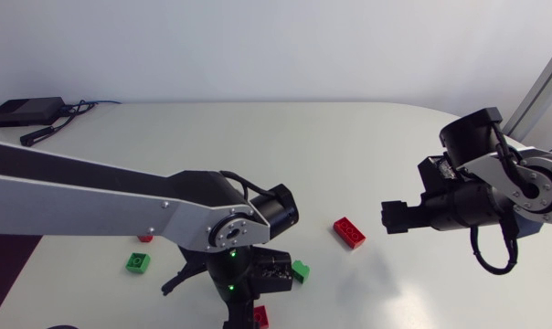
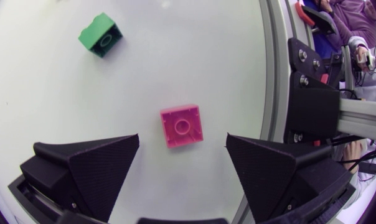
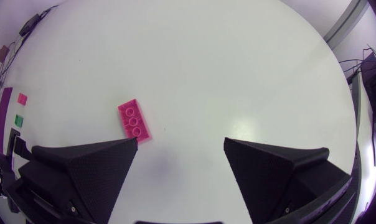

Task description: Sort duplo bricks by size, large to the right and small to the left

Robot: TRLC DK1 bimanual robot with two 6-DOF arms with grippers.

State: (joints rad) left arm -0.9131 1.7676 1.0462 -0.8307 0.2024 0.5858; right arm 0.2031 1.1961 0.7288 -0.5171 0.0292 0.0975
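Pink brick (image 2: 182, 126) near table edge (image 2: 263, 93), left claw (image 2: 182, 138) spread.

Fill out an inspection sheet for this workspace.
Surface: white table, no spills seen.
Job's things: long red brick right of middle; left green brick and left red brick close together; middle green brick; near red brick by the near edge.
Clutter: black box, far left corner.
Grippers: left gripper open, fingers either side of the near red brick, not touching; right gripper open, long red brick ahead of one finger.
Cables: leads from the black box; cable loop on the right arm.
Surroundings: person in a purple top beside the table.
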